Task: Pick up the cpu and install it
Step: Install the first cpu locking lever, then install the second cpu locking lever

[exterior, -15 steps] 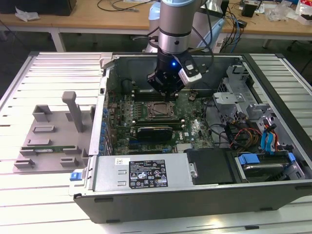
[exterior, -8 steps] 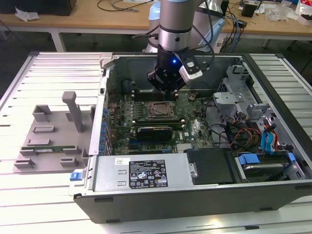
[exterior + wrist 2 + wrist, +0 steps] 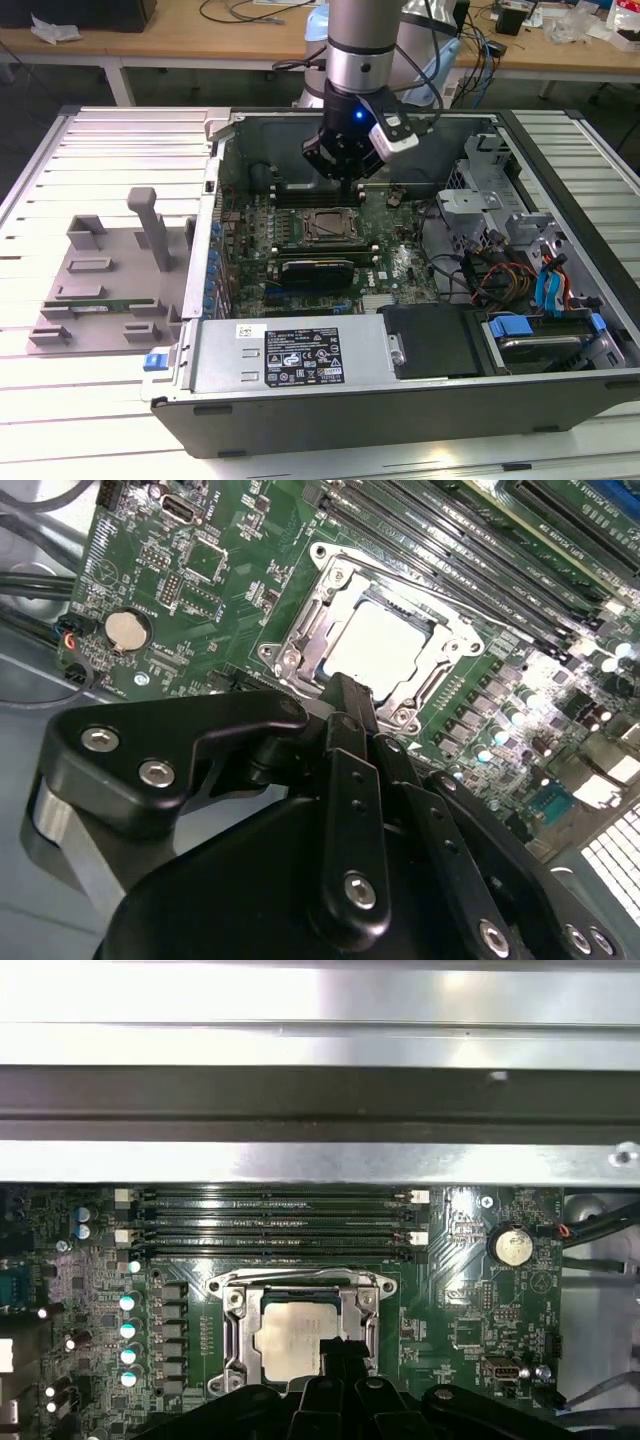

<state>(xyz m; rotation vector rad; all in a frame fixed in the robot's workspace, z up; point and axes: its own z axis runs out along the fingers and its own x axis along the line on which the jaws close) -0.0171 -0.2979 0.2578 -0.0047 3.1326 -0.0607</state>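
Gripper (image 3: 345, 695) in 2nd wrist view: black fingers pressed together, nothing between them, tip just above the cpu (image 3: 378, 645) edge; can't tell if touching. Cpu seated flat in socket (image 3: 385, 640) w/ metal frame around it: square, silver-grey top, glare-bright. In first wrist view same cpu (image 3: 292, 1338) sits inside the frame, gripper tip overlapping its near corner. Beyond socket, memory slots (image 3: 270, 1225), then case wall (image 3: 320, 1110). Exterior view: gripper (image 3: 350, 178) low inside the open case (image 3: 300, 400), over the motherboard (image 3: 390, 260).
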